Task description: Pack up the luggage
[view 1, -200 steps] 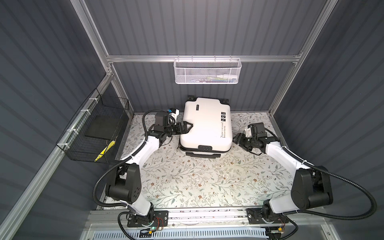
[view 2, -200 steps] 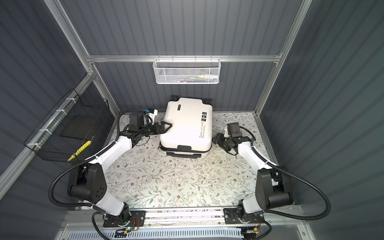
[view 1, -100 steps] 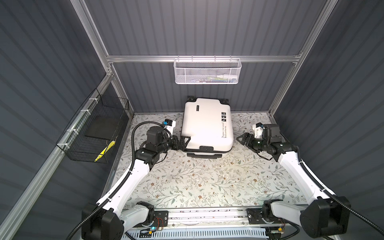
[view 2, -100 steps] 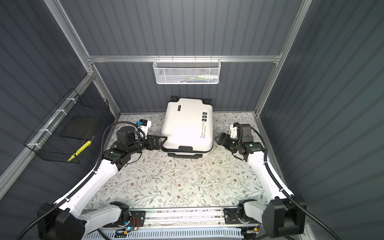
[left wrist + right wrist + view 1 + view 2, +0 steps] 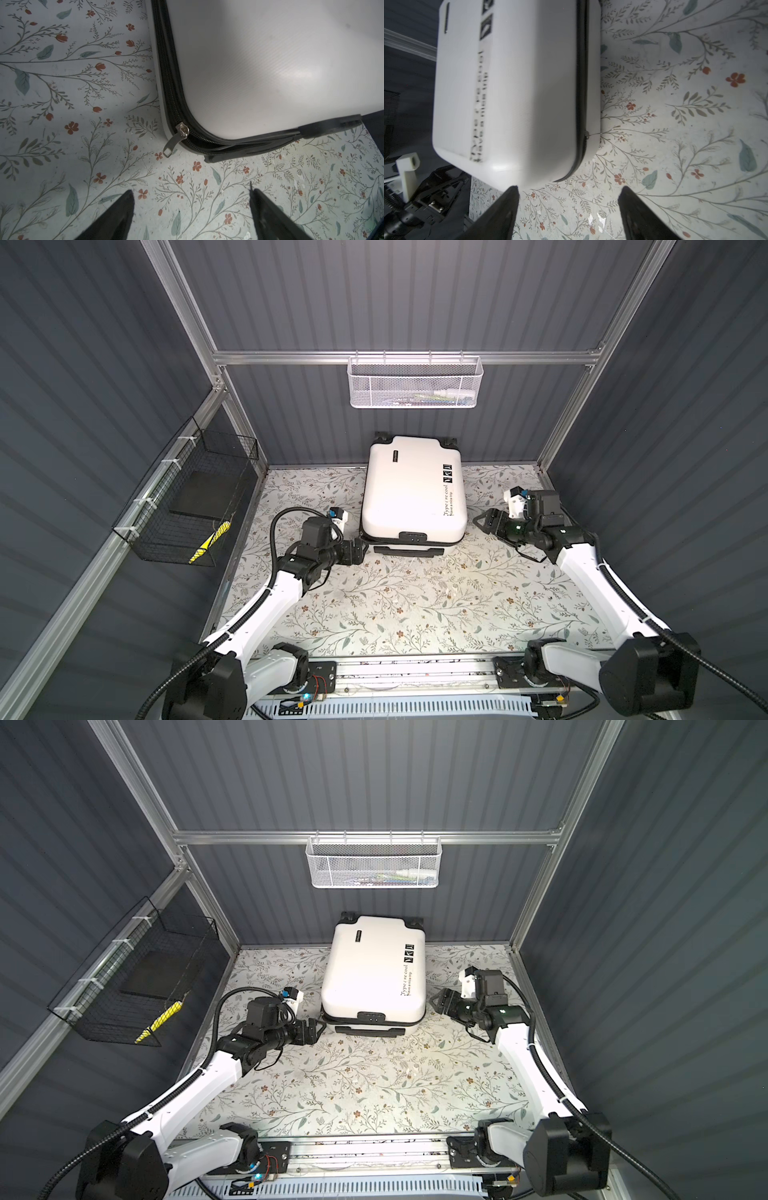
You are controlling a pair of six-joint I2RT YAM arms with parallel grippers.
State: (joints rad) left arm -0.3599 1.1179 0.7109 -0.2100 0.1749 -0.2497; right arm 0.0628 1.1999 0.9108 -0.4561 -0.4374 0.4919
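the luggage (image 5: 411, 493) lies flat on the floral worktop (image 5: 415, 605), wheels toward the rear wall, and its black script reads "have a nice trip" in both top views, though the right wrist view blurs it. only the left wrist view shows a silver zipper pull (image 5: 172, 143) hanging at the luggage's near left corner, the seam gaping slightly past it. the left arm (image 5: 266, 614) reaches low toward that corner, left fingers (image 5: 116, 216) spread wide and empty, short of the pull, while the right arm (image 5: 594, 585) bends in beside the luggage's right side, right fingers (image 5: 500, 214) also wide apart, holding nothing.
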